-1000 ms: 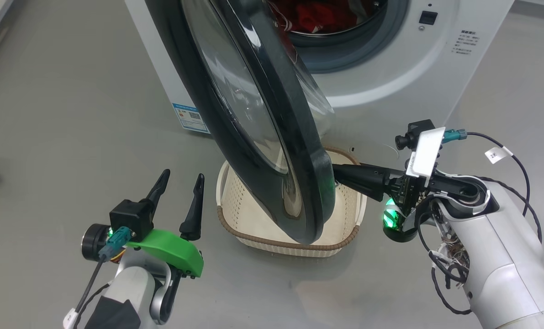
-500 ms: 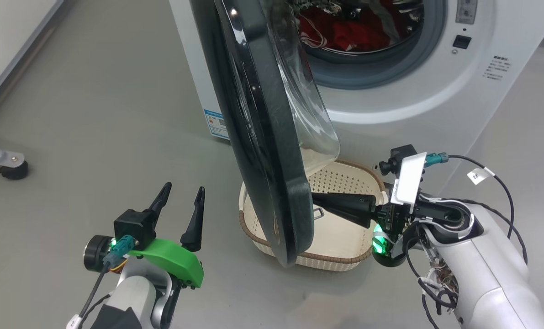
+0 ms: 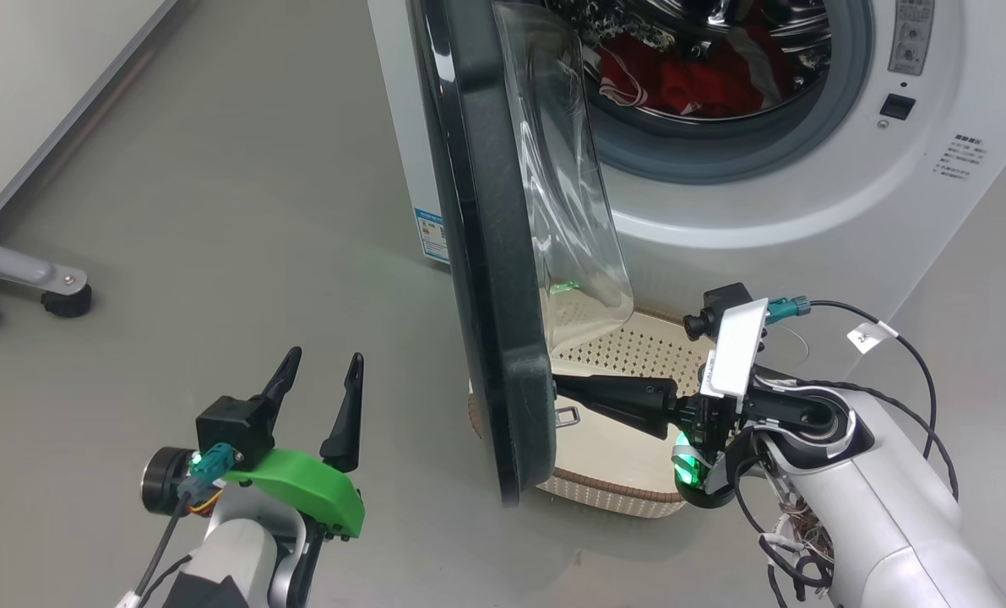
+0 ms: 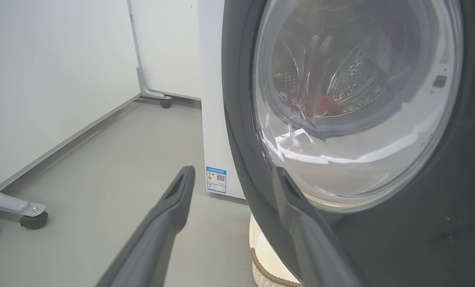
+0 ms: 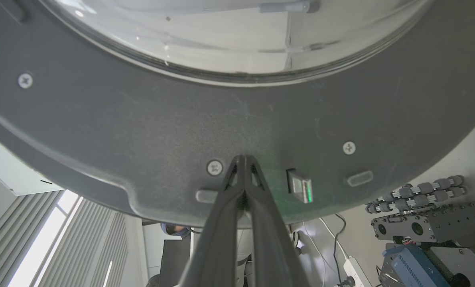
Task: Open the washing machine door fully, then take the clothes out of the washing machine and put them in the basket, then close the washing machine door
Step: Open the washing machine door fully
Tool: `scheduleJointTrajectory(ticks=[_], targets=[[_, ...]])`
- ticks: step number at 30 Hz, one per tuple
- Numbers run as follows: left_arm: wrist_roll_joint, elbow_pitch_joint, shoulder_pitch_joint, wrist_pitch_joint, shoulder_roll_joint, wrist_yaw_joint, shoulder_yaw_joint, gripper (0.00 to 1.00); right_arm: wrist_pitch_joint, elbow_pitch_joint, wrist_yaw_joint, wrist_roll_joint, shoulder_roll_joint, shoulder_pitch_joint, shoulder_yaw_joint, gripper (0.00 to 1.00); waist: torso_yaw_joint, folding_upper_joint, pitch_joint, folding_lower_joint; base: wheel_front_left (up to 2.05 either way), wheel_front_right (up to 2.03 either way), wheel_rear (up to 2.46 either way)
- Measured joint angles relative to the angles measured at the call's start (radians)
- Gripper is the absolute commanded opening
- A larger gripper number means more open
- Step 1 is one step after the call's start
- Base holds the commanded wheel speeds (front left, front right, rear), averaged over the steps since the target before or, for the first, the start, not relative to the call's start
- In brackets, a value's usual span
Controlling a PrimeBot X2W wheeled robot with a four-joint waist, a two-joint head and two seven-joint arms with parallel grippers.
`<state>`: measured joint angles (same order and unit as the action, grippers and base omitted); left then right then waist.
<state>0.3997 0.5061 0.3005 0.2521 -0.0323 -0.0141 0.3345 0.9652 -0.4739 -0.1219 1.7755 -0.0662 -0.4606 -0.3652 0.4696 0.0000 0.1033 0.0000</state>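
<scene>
In front of the washing machine (image 3: 807, 219), the washing machine door (image 3: 503, 321) stands swung out, seen nearly edge-on, with its glass bowl facing the drum where the clothes (image 3: 705, 84) lie in a red heap. The right gripper (image 3: 560, 390), fingers pressed together, has its tips against the door's inner face near the lower rim, over the basket (image 3: 625, 492) on the floor. The left gripper (image 3: 323, 361) hovers on the door's outer side, fingers spread, holding nothing.
</scene>
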Motion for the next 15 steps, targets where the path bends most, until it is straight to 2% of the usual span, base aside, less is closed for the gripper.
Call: scheduleJointTrajectory(ticks=[15], targets=[[0.004, -0.003, -0.015, 0.000, -0.006, 0.000, -0.004, 1.00, -0.073, 0.036, 0.000, 0.068, 0.000, 0.004, -0.095, 0.00, 0.020, 0.0000, -0.003, 0.0000, 0.00, 0.00, 0.00]])
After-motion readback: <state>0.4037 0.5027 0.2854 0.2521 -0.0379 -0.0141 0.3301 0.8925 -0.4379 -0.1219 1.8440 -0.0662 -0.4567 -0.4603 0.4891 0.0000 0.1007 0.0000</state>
